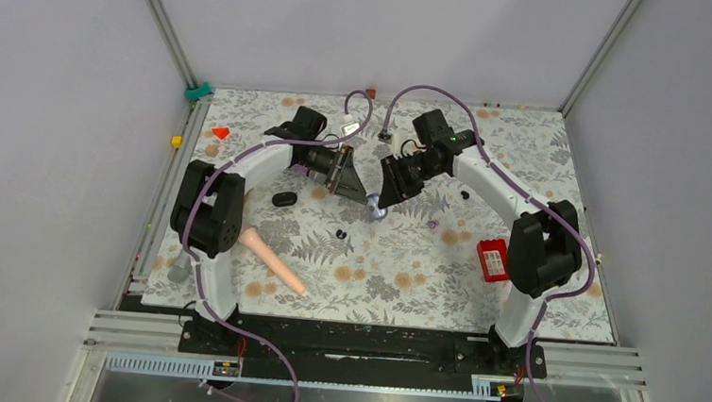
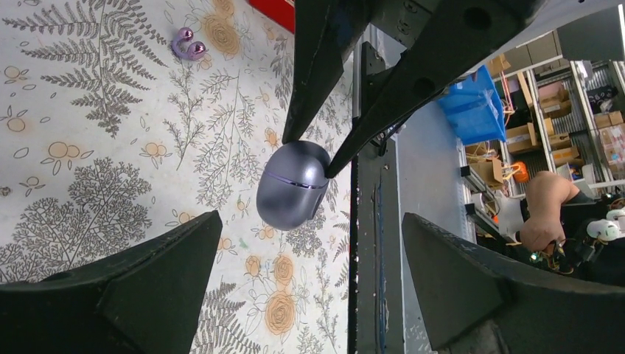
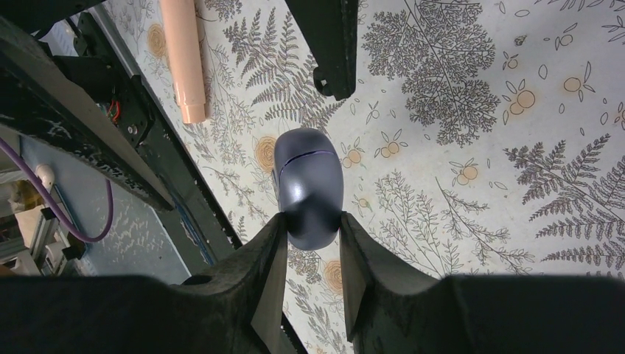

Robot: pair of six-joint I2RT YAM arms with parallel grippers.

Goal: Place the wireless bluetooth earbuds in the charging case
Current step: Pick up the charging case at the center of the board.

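Observation:
The charging case (image 1: 377, 212) is a closed grey-purple pod with a thin seam. My right gripper (image 1: 386, 197) is shut on it and holds it well above the mat; in the right wrist view the fingertips (image 3: 278, 228) pinch the case (image 3: 309, 184) at its near end. My left gripper (image 1: 357, 188) is open and empty just left of the case. In the left wrist view (image 2: 309, 287) the case (image 2: 293, 184) hangs ahead of its spread jaws. A purple earbud pair (image 2: 188, 44) lies on the mat, also in the top view (image 1: 433, 224). Small black earbuds (image 1: 340, 233) lie nearer the front.
A black oval case (image 1: 284, 199) lies left of the grippers. A peach cylinder (image 1: 272, 261) lies at front left. A red box (image 1: 492, 260) sits by the right arm. A red wedge (image 1: 221, 132) and a yellow cube (image 1: 176, 141) are at the far left.

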